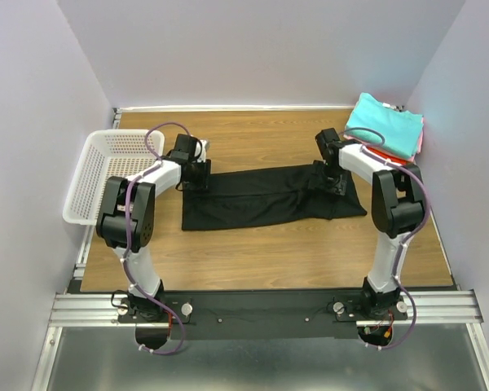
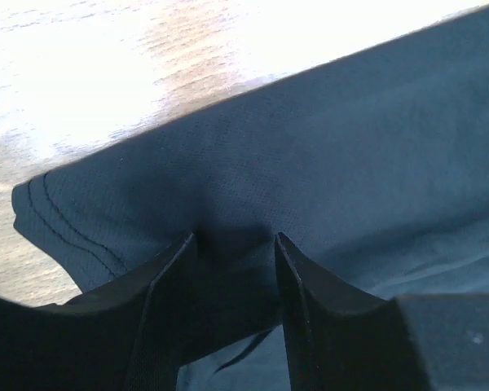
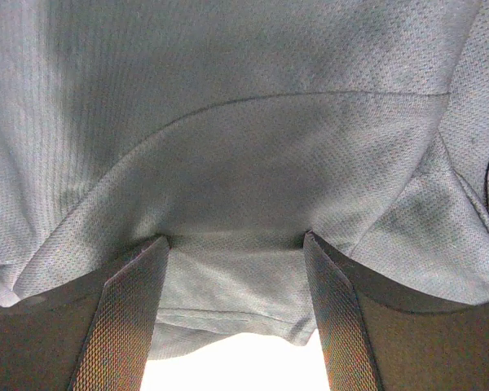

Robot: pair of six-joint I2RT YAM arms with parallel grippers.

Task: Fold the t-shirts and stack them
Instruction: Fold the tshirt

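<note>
We're watching black t-shirt point(image 1: 269, 199) lying mid-table point(image 1: 269, 252): fine mesh knit, stitched hem, long band running 9 to 3 o'clock. Left gripper point(image 1: 197, 175) pressing 9 o'clock corner, jaws narrow, cloth puckering between. Right gripper point(image 1: 332, 181) working 3 o'clock end, jaws wider, fabric bulging in. Folded teal t-shirt point(image 1: 383, 122) sitting at 1 o'clock.

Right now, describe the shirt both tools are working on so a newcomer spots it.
On the wooden table, look in the middle, between the white basket at left and the folded teal-topped stack far right. It's the long black t-shirt stretched out there, the only dark, unstacked garment.
</note>
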